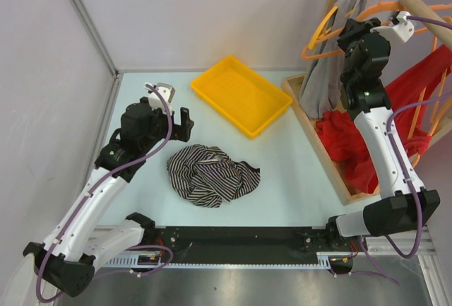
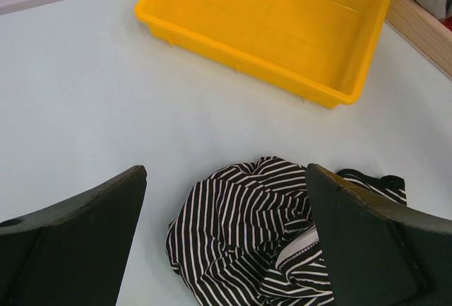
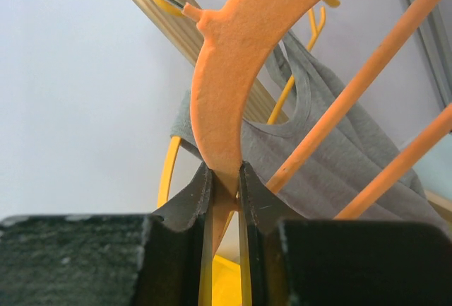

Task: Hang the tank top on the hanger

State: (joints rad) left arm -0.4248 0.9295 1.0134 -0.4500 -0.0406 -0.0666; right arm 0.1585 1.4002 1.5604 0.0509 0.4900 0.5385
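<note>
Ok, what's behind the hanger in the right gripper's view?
Behind the hanger, clamped by the right gripper, hangs a grey garment on a yellow hanger, by a wooden post. The gripper body hides everything lower.

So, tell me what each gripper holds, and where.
The right gripper pinches the hanger on its curved arm near the hook; the left gripper holds nothing.

Striped tank top (image 1: 212, 174) crumpled on the table (image 1: 296, 179); orange hanger (image 3: 233, 73) held up high.
The black-and-white garment is bunched in a loose heap. The hanger's curved orange arm, below its silver wire hook, is pinched between the right gripper's (image 3: 224, 179) fingers.
</note>
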